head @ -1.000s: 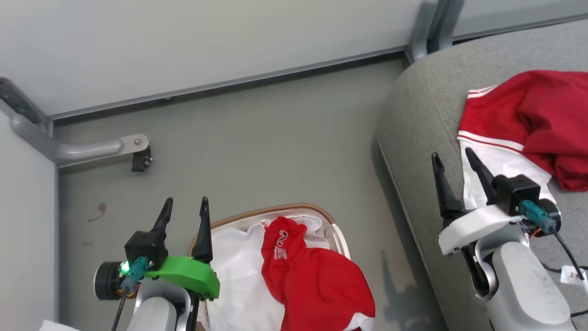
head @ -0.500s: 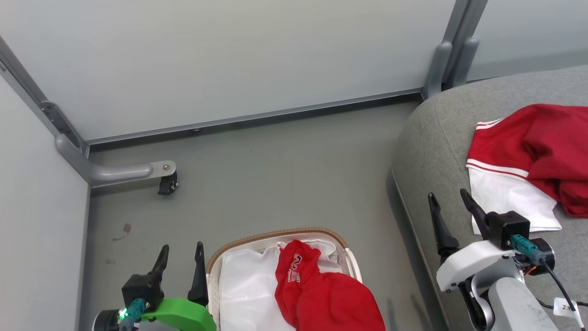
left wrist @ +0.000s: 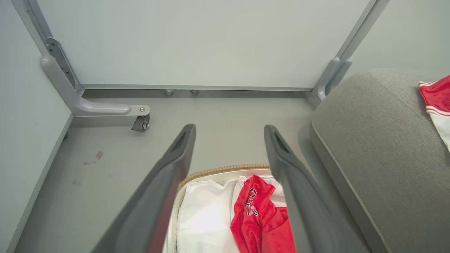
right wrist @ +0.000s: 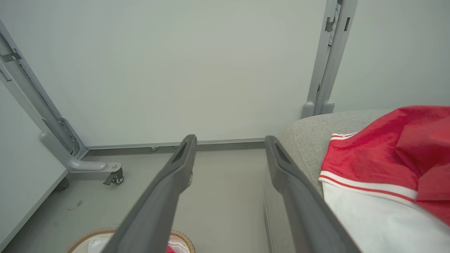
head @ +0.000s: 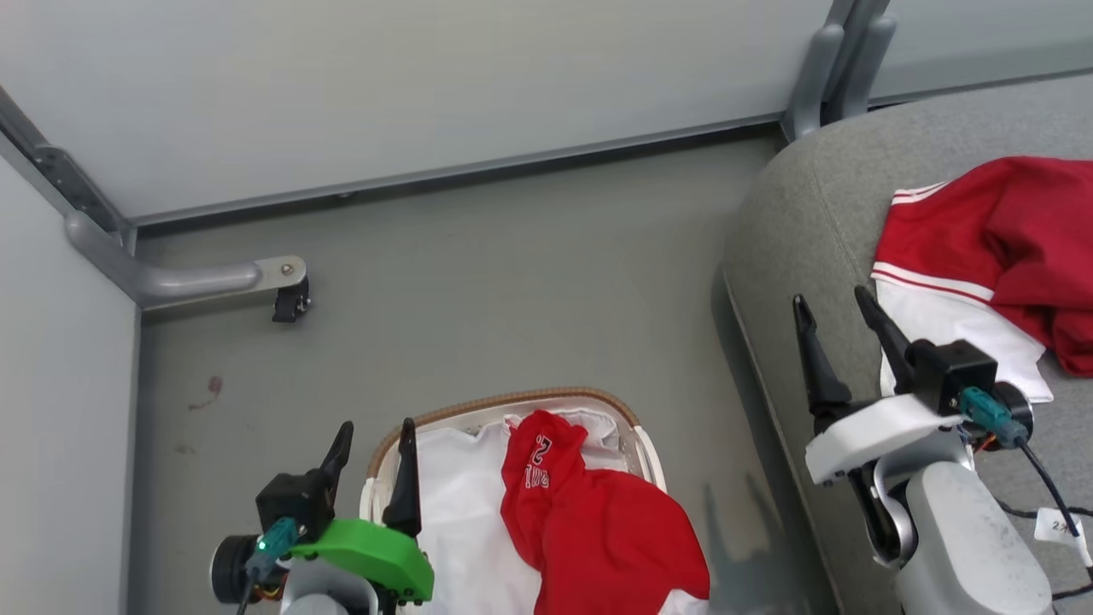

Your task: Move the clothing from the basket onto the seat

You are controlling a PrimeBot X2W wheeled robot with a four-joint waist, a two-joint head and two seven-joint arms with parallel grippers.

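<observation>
L gripper (head: 376, 424): fingers spread, nothing between them, hovers at 9 o'clock rim of basket (head: 512, 400). Prob. lined up for the red shirt (head: 598, 521) slumped over basket's 3 o'clock side. R gripper (head: 830, 295): spread, empty, above seat (head: 794, 213) edge at 3 o'clock. Other shirt (head: 1008, 222) lies on seat just beyond it, so job approx. half done.

The red shirt (head: 598, 521) beside the left gripper (head: 376, 423) bears small lettering with a "2", otherwise unreadable. A tag (head: 1060, 528) behind the right gripper (head: 829, 295) begins "2".
</observation>
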